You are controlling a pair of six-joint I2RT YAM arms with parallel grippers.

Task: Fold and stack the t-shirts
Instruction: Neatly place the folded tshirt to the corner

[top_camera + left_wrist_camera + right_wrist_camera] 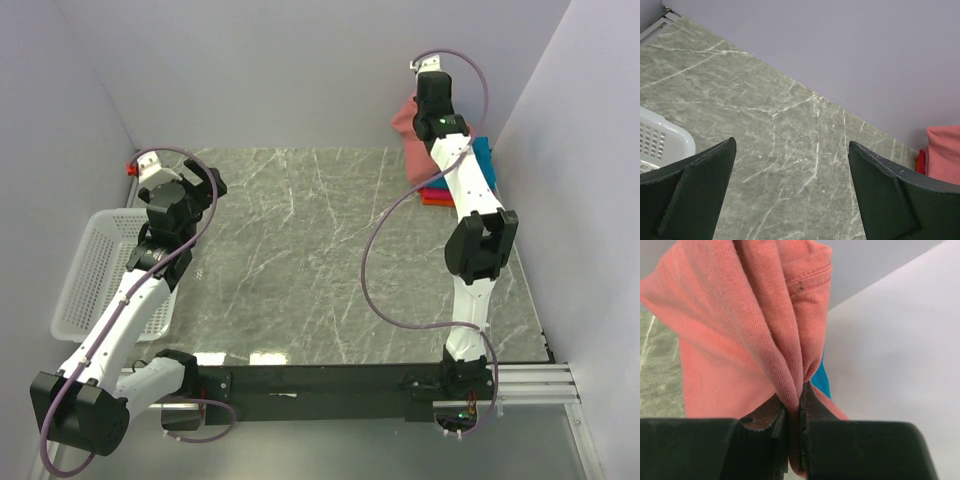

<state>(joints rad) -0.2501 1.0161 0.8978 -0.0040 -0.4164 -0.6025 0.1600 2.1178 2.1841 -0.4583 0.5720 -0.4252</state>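
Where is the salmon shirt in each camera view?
Top external: salmon shirt at upper right, behind the right arm.
Left wrist: the shirt at the right edge.
Right wrist: the shirt fills the centre, pinched by the right gripper.
Shared landmark: marble table.

Top view: right arm (470, 200) covers most of the folded stack (484, 160); only teal, magenta, orange edges show. Partly behind the wrist: salmon shirt (405, 118). Right wrist view: shirt runs off top edge; pinched fold hidden inside right claw (801, 412). Left wrist view: basket (667, 136) cut by left edge. Unidentifiable: small red item (131, 169) at far-left corner of counter (300, 250).
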